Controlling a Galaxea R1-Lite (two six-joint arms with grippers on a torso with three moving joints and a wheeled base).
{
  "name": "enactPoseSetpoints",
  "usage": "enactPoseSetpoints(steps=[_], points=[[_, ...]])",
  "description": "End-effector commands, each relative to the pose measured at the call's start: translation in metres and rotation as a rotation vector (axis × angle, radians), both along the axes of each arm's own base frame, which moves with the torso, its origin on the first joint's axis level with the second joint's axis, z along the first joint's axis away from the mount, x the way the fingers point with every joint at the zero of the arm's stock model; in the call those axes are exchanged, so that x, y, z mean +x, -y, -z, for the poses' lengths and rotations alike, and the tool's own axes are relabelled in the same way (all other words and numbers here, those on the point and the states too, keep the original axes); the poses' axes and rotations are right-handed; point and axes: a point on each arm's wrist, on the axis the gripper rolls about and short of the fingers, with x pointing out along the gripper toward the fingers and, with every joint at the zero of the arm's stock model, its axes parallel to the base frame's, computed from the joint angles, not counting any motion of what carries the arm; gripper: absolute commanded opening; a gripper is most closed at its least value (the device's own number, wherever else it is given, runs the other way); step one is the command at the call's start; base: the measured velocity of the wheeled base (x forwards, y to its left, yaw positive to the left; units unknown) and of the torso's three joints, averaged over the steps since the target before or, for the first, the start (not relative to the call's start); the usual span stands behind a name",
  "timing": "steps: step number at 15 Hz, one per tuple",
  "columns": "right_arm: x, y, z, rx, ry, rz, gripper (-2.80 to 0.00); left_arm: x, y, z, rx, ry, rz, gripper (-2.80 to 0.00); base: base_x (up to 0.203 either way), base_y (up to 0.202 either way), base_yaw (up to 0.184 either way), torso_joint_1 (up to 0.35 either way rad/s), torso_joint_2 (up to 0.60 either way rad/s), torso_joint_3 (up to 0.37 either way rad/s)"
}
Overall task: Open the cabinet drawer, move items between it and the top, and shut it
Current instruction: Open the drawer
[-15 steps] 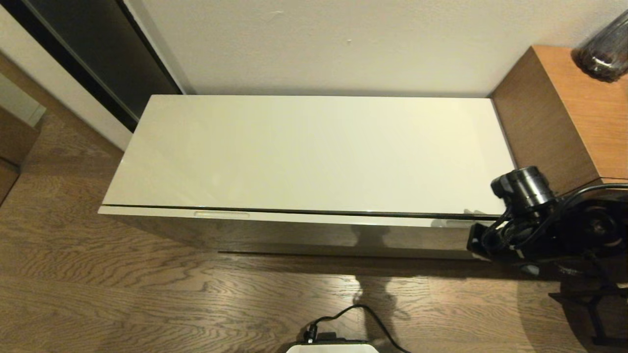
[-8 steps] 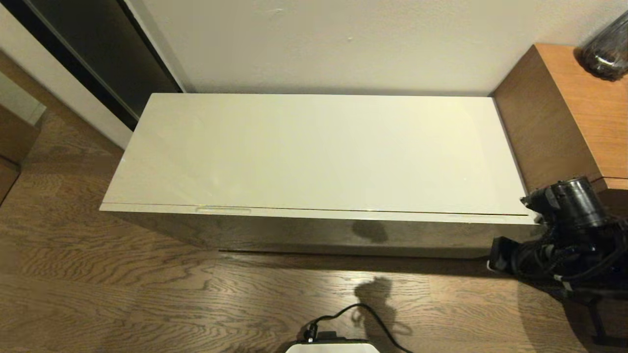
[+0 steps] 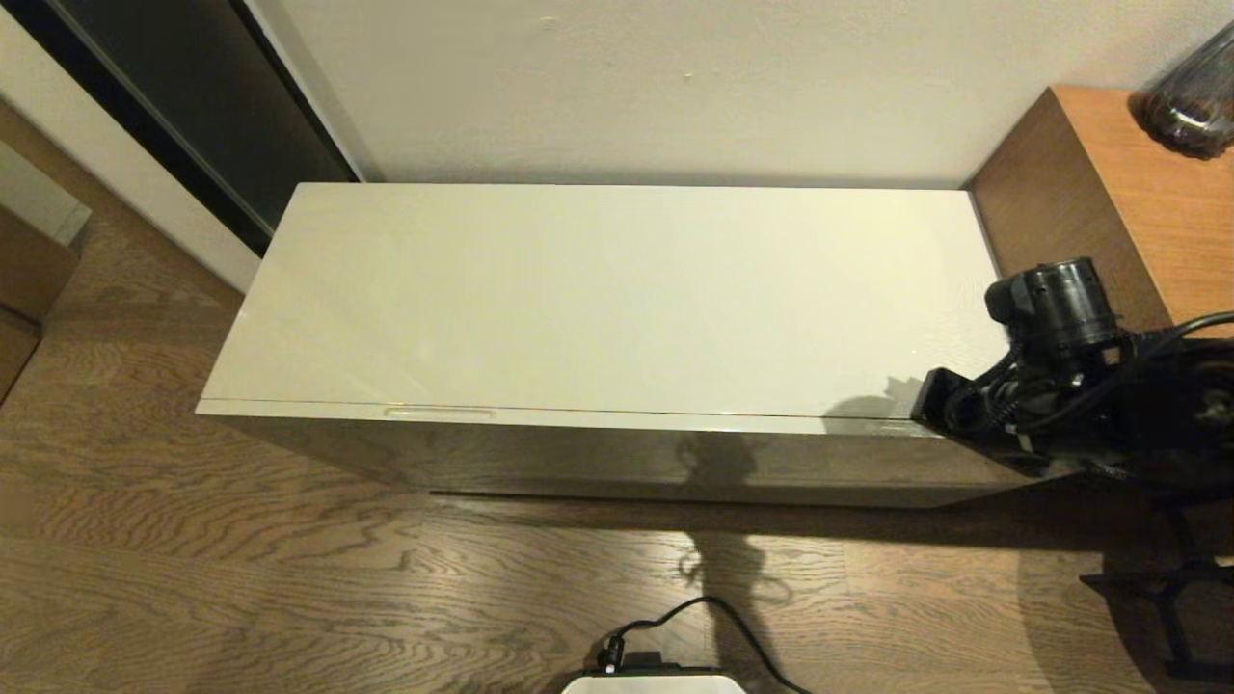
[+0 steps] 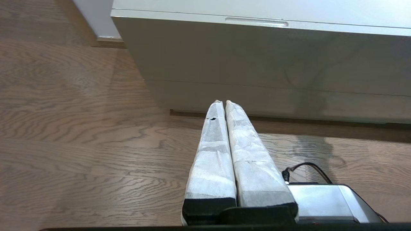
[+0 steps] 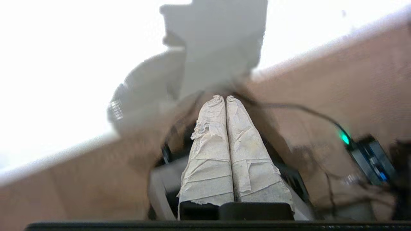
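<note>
Drawer work falls to my right pincer (image 5: 225, 98), clenched on nothing at the head view's right edge. The long glossy off-white cabinet drawer (image 3: 617, 420) lies shut, running left-right across mid-frame, its near end just left of that pincer. My left pincer (image 4: 223, 102), its 2 fingers pressed together, is parked low over the floor.

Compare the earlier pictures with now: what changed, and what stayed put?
The drawer, a dark gap ajar a second ago, is flush shut. The right gripper, shut and empty, backed off right, then came back over the top's right front corner. Left gripper unchanged, shut.
</note>
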Motion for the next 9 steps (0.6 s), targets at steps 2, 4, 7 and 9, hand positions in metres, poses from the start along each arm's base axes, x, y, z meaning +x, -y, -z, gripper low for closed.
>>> enactPoseSetpoints(steps=[2,4,7,9], points=[[0.032,-0.007,0.02,-0.02,-0.036,0.026,-2.8,0.0,0.0,0.0,-0.001,-0.002,0.001,-2.8,0.0,0.0,0.0,0.0,0.0,0.0],[0.032,-0.007,0.025,-0.022,-0.052,0.029,-2.8,0.0,0.0,0.0,-0.001,-0.002,0.001,-2.8,0.0,0.0,0.0,0.0,0.0,0.0],[0.027,-0.004,0.03,-0.026,-0.074,0.034,-2.8,0.0,0.0,0.0,-0.001,-0.002,0.001,-2.8,0.0,0.0,0.0,0.0,0.0,0.0],[0.019,-0.003,0.036,-0.008,-0.099,0.054,-2.8,0.0,0.0,0.0,-0.001,0.0,0.001,-2.8,0.0,0.0,0.0,0.0,0.0,0.0]])
